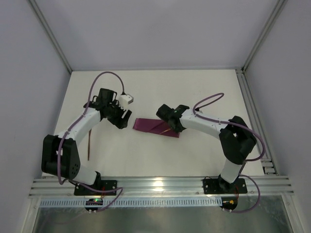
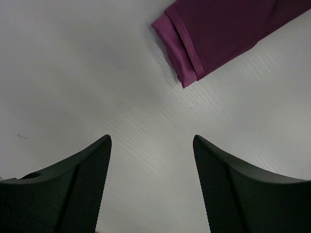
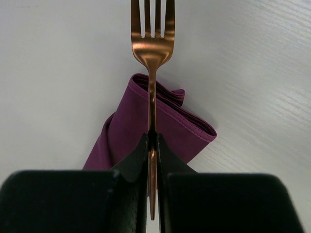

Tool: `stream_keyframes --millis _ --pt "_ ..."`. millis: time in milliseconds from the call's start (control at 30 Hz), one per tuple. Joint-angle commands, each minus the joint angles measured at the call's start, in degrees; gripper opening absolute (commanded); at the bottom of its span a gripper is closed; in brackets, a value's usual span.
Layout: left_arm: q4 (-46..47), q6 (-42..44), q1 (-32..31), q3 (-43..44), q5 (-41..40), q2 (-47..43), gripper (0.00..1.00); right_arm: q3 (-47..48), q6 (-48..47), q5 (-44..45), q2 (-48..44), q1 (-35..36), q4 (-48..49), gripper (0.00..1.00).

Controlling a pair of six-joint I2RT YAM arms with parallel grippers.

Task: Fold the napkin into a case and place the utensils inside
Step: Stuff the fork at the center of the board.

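Clamping the slim copper metal fork (image 3: 152,48) in the right end effector (image 3: 152,139), we risk misaligned tines snagging the folded maroon cloth case (image 3: 181,127); left end effector (image 2: 151,141) gapes empty.

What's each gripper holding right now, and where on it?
Right gripper clamps the fork by its handle, tines pointing away. Left gripper is open, holding nothing.

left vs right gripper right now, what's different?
1. State: the left gripper is open and empty; the right gripper is shut on the fork, pinching its handle.
2. Place: the left gripper sits over bare table, just off one end of the case; the right gripper is above the case's other end, with the fork's tines reaching past the cloth.
Shared: both are black, two-fingered and close to the case.
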Motion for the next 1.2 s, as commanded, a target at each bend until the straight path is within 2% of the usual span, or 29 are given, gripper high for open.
stream_keyframes --millis 0,333,600,733,767,833,933,1167 --pt "5.3 -3.4 0.0 4.7 5.0 2.3 0.70 1.2 17.2 -0.4 1.0 0.5 -2.3 0.04" --pt "11.4 -7.9 -3.1 8.1 3.7 12.8 0.70 2.9 24.0 -1.1 5.9 0.0 -1.3 0.04" --pt "13.9 -9.3 -3.6 9.4 3.5 18.3 0.68 3.5 22.2 -1.0 4.5 -1.2 1.3 0.04" --pt "14.2 -10.3 -4.0 9.2 4.9 20.2 0.56 3.6 22.1 -1.3 4.6 -2.1 1.5 0.04" --pt "14.2 -10.3 -4.2 9.1 4.8 20.6 0.49 3.5 22.1 -1.4 4.8 -2.6 1.8 0.04" --pt "13.7 -10.3 -4.7 8.7 5.5 20.5 0.42 3.6 22.5 -2.0 5.6 -3.0 1.7 0.04" --pt "14.3 -10.8 -4.9 6.7 5.9 18.9 0.40 3.0 23.8 -2.5 6.1 -4.1 2.0 0.04" --pt "12.0 -10.8 -5.8 6.3 7.8 19.2 0.27 5.5 23.7 -2.4 7.7 -6.0 1.9 0.04"
